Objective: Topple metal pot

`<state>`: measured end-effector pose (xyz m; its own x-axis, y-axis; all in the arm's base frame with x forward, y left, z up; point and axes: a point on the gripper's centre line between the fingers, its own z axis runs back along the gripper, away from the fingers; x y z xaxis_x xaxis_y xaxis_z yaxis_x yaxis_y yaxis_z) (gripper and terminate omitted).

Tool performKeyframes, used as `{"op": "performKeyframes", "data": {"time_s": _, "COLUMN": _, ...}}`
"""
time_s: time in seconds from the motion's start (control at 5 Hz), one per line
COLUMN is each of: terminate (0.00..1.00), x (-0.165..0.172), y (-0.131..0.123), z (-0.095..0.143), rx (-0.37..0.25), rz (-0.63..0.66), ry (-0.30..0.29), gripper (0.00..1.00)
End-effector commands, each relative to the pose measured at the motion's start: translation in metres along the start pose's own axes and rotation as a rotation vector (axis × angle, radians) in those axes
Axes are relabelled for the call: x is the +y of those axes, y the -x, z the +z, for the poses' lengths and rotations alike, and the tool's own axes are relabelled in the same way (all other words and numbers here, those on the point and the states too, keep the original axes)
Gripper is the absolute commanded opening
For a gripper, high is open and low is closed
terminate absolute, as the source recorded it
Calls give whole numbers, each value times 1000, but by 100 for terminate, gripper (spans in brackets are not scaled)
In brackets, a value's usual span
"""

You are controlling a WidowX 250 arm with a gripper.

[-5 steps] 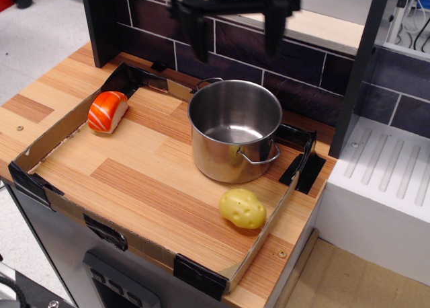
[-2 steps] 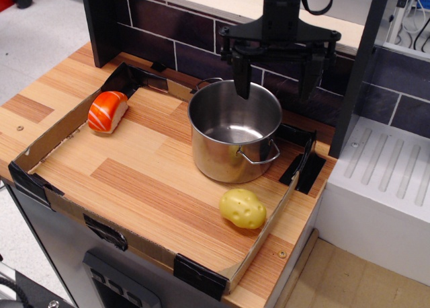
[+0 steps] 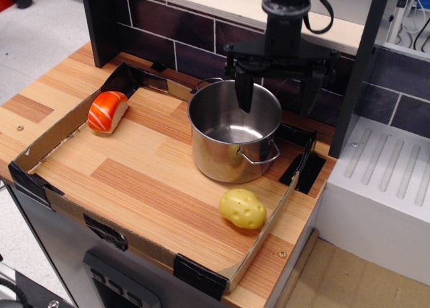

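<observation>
One finger of the wide-open gripper [image 3: 277, 93] has been lowered inside the upright metal pot [image 3: 234, 131], readying the toppling pull

Surface [image 3: 154, 180]: light wood-grain laminate top, edged by a low cardboard border [image 3: 60, 130] joined with black tape at the corners. Far side: backsplash [image 3: 181, 42] of dark purple-brown tiles with pale grout, topped by a light shelf ledge [image 3: 222, 2]; black upright posts at far left [image 3: 101, 22] and right [image 3: 356, 66]. Right of the surface: white ribbed drainboard [image 3: 386, 167]; grey speckled floor [image 3: 33, 32] at far left, tan floor [image 3: 349, 278] at near right.
</observation>
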<state>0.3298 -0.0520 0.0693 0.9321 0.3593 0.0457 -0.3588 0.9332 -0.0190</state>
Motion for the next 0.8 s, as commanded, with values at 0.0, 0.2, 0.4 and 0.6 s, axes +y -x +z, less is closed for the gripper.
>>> {"op": "performKeyframes", "data": {"time_s": 0.0, "terminate": 0, "x": -7, "y": -5, "z": 3, "rx": -35, "rz": -23, "ry": 10, "gripper": 100}}
{"op": "performKeyframes", "data": {"time_s": 0.2, "terminate": 0, "x": -4, "y": -4, "z": 5, "rx": -51, "rz": -22, "ry": 16, "gripper": 0}}
{"op": "performKeyframes", "data": {"time_s": 0.4, "terminate": 0, "x": 0, "y": -3, "z": 1, "rx": -64, "rz": -33, "ry": -9, "gripper": 0}}
{"op": "performKeyframes", "data": {"time_s": 0.6, "terminate": 0, "x": 5, "y": -2, "z": -2, "rx": -69, "rz": -38, "ry": -23, "gripper": 0}}
